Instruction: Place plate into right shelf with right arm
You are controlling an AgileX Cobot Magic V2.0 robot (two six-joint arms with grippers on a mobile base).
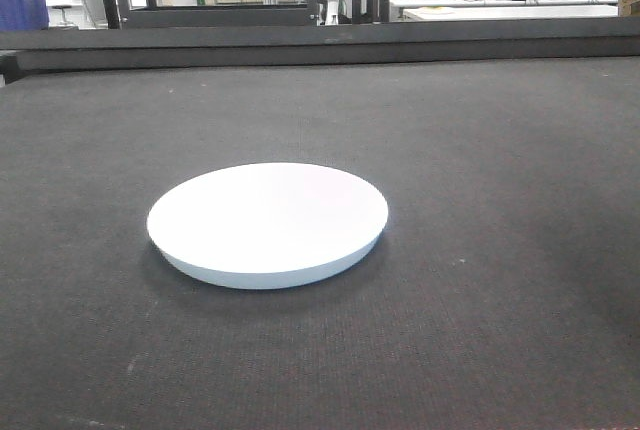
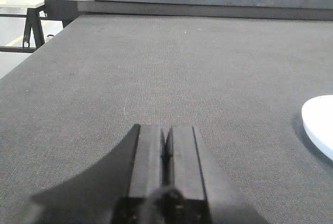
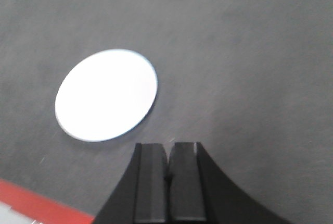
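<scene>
white plate [image 1: 268, 220], cropped at left wrist view's edge

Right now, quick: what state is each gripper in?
Left gripper: closed, holding nothing.
Right gripper: closed, holding nothing; the plate lies apart from it.

My left end effector [image 2: 166, 133] enters the left wrist view from 6 o'clock, tips toward 12. Its two black fingers [image 2: 148, 161] are pressed together with only a thin seam between them, nothing held. Left wrist low, near level. My right end effector [image 3: 169, 148] also enters from 6 o'clock, tips toward 12, jaws closed flat against each other, empty. Right wrist raised, pitched steeply downward.
</scene>
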